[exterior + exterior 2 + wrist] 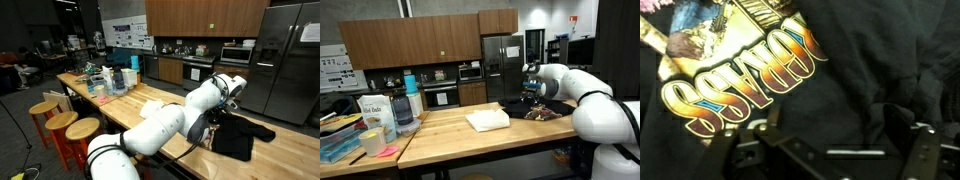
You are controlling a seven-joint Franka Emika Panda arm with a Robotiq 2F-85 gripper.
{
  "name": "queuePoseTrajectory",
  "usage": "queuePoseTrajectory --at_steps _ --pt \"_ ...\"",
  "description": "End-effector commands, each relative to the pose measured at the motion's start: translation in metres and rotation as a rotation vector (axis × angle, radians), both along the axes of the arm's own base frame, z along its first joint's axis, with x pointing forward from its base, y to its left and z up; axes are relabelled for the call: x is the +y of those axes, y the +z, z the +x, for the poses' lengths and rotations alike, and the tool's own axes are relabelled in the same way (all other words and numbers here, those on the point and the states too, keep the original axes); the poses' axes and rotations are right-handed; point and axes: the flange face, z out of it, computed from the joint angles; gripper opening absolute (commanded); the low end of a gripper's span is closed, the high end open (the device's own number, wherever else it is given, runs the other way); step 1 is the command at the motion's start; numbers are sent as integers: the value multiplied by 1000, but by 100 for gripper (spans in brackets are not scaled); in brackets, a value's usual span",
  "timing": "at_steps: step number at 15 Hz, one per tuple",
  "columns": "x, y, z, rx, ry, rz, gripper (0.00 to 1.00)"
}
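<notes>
A black T-shirt (243, 137) (546, 112) lies crumpled at one end of the wooden counter (120, 110). In the wrist view the shirt (840, 95) fills the picture, with orange and yellow printed lettering (740, 72) at the upper left. My gripper (835, 152) hangs just above the dark fabric, its jaws wide apart and nothing held between them. One finger (752, 150) shows at the lower left, the other at the lower right. In both exterior views the gripper (222, 108) (531, 95) points down over the shirt.
A folded white cloth (487, 120) (152, 107) lies mid-counter. Jars, bottles and boxes (380, 115) (108, 78) crowd the far end. Wooden stools (62, 122) stand along one side. A steel refrigerator (285, 55) and cabinets stand behind.
</notes>
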Motion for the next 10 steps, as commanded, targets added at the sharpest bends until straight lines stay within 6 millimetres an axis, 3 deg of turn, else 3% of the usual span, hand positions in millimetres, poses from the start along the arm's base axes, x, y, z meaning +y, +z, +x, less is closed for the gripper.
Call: queuePoseTrajectory --at_steps 1,5,10 --pt "41 3 5 -5 140 42 100" --pt "51 41 14 -61 164 -56 100" --pt "4 101 18 -217 24 -172 100"
